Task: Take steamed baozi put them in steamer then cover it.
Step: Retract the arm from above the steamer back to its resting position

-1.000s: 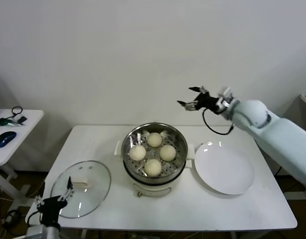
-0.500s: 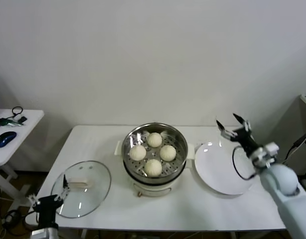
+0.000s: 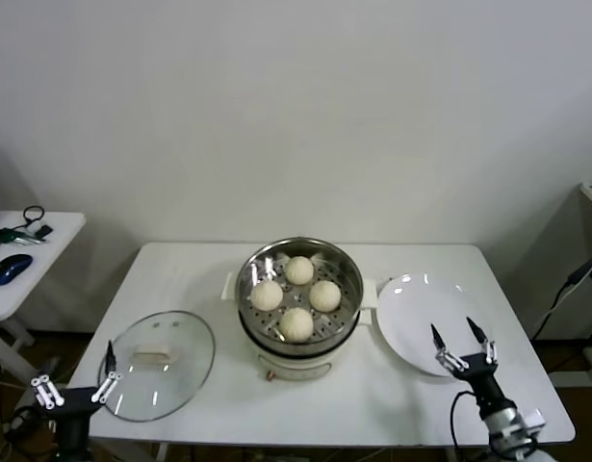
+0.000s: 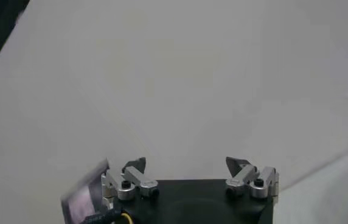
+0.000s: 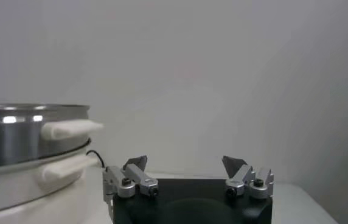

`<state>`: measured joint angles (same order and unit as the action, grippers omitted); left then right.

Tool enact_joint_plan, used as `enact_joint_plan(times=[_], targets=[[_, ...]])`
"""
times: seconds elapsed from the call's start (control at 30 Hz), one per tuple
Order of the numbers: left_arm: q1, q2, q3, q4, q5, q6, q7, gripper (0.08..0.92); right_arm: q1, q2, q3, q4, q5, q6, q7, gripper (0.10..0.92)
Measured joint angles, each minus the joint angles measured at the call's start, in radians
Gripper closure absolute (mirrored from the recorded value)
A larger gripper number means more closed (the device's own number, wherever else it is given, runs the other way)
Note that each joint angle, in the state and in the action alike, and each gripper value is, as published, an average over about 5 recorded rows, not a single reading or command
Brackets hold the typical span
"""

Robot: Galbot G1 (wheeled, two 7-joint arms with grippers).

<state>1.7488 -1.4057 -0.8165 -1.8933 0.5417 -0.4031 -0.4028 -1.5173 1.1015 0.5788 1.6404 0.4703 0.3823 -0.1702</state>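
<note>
Several cream-white steamed baozi [image 3: 296, 323] lie on the perforated tray inside the steel steamer [image 3: 346, 279] at the table's middle. The steamer's side with its white handles [image 5: 28, 140] also shows in the right wrist view. The cover [image 3: 170, 371], a clear glass lid with a cream handle, lies flat on the table to the steamer's left. My left gripper [image 3: 76, 380] [image 4: 186, 163] hangs open and empty at the front left corner, just off the cover's near edge. Over the plate's near edge at the front right, my right gripper [image 3: 452, 332] [image 5: 185, 161] is open and holds nothing.
A flat white plate [image 3: 421, 313] lies right of the steamer. A small side table [image 3: 45, 260] with a mouse and cables stands beyond the table's left edge. A wall runs close behind the table.
My right arm has swung from high behind the plate down to the table's front right corner. The left gripper has risen a little by the cover's near edge.
</note>
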Motion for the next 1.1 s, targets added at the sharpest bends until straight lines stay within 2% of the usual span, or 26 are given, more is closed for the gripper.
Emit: enact_joint_plan(times=[0.2,0.43,0.73,1.1], targets=[[-0.001,0.002,-0.006,0.081,0.371,-0.013,-0.064,0.177,-0.037,0.048,0.000,-0.002,-0.028,0.034,0.007,0.203],[-0.038,-0.010,-0.005,0.161,0.634,0.033,-0.066,0.177,-0.071,0.064,0.012,0.002,-0.032,0.054,0.010,0.203],[-0.130,-0.008,0.005,0.248,0.778,0.122,-0.031,0.177,-0.103,0.082,0.029,0.016,-0.035,0.069,0.012,0.203],[-0.266,0.018,0.026,0.368,0.825,0.205,0.007,0.177,-0.135,0.090,0.051,0.038,-0.035,0.078,0.013,0.203]])
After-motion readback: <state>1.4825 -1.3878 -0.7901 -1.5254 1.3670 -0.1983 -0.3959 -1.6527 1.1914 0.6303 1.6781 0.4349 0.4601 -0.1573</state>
